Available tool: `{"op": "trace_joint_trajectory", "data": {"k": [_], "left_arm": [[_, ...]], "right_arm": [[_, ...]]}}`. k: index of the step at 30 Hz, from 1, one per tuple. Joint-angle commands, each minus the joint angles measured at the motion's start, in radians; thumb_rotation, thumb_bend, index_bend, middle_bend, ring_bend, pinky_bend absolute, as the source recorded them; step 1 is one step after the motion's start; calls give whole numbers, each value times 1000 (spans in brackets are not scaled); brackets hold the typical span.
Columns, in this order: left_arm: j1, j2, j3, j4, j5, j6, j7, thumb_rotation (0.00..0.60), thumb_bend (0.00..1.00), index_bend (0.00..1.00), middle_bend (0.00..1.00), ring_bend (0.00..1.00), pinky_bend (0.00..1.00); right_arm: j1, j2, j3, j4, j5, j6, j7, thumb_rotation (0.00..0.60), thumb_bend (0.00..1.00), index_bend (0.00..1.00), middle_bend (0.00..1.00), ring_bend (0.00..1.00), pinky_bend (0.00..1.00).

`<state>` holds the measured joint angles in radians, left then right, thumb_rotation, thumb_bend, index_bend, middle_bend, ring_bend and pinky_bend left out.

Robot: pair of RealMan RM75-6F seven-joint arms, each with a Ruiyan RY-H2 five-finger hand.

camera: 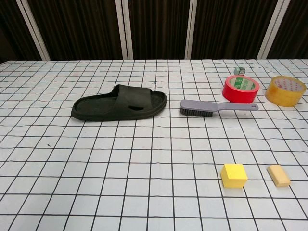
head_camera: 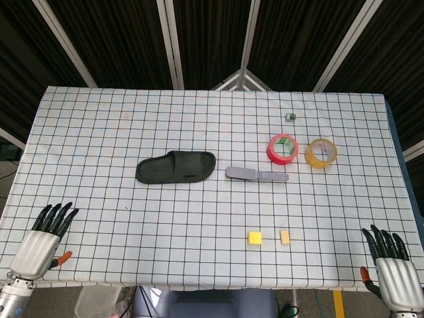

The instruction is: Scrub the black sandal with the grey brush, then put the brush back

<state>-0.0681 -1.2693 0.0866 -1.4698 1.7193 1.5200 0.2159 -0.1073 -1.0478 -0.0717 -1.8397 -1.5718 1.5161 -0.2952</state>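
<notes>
The black sandal [head_camera: 175, 167] [camera: 119, 102] lies flat near the table's middle, toe pointing right. Just right of it lies the grey brush [head_camera: 256, 175] [camera: 216, 107], bristles down, handle pointing right. My left hand [head_camera: 44, 241] hovers over the near left corner of the table, fingers apart, holding nothing. My right hand [head_camera: 391, 267] hovers over the near right corner, fingers spread and empty. Both hands are far from the sandal and brush. The chest view shows neither hand.
A red tape roll [head_camera: 283, 148] [camera: 240, 88] and a yellow tape roll [head_camera: 320, 153] [camera: 286, 90] stand right of the brush. A small grey-green block [head_camera: 290, 117] [camera: 239, 71] sits behind them. A yellow cube [head_camera: 254, 238] [camera: 234, 175] and a tan block [head_camera: 285, 236] [camera: 278, 175] lie near the front.
</notes>
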Motion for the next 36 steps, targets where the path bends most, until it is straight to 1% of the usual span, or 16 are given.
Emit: {"op": "trace_joint_trajectory", "data": {"k": [1, 12, 16, 20, 23, 28, 32, 34, 36], "left_arm": [[1, 0, 0, 0, 1, 2, 0, 600, 149, 0, 0, 0, 19], [-8, -12, 0, 10, 3, -12, 7, 600, 149, 0, 0, 0, 19], [-14, -18, -8, 14, 8, -9, 13, 600, 149, 0, 0, 0, 19], [-18, -21, -8, 9, 35, 10, 12, 600, 134, 0, 0, 0, 19], [-21, -21, -10, 2, 47, 17, 27, 600, 126, 0, 0, 0, 19], [-26, -17, -31, -21, 20, 4, 76, 600, 122, 0, 0, 0, 19], [-30, -8, -42, -22, -6, -7, 71, 600, 122, 0, 0, 0, 19], [-29, -6, -47, -15, -17, -6, 67, 600, 122, 0, 0, 0, 19], [-30, -7, -50, -12, -21, -6, 64, 600, 122, 0, 0, 0, 19]], "right_arm": [[1, -2, 1, 2, -4, 1, 0, 600, 469, 0, 0, 0, 0], [19, -41, 9, 33, -56, 8, 3, 600, 469, 0, 0, 0, 0], [56, -63, 39, 42, -47, -25, 3, 600, 468, 0, 0, 0, 5], [99, -87, 74, 40, -20, -73, -54, 600, 468, 0, 2, 0, 33], [138, -110, 110, 28, 15, -115, -99, 600, 468, 11, 38, 14, 76], [238, -185, 188, 8, 103, -218, -202, 600, 468, 63, 101, 60, 109], [347, -279, 245, 7, 228, -334, -359, 600, 468, 111, 128, 79, 117], [407, -335, 270, 30, 292, -387, -434, 600, 468, 143, 149, 100, 135], [450, -384, 290, 59, 342, -412, -480, 600, 468, 166, 167, 115, 150]]}}
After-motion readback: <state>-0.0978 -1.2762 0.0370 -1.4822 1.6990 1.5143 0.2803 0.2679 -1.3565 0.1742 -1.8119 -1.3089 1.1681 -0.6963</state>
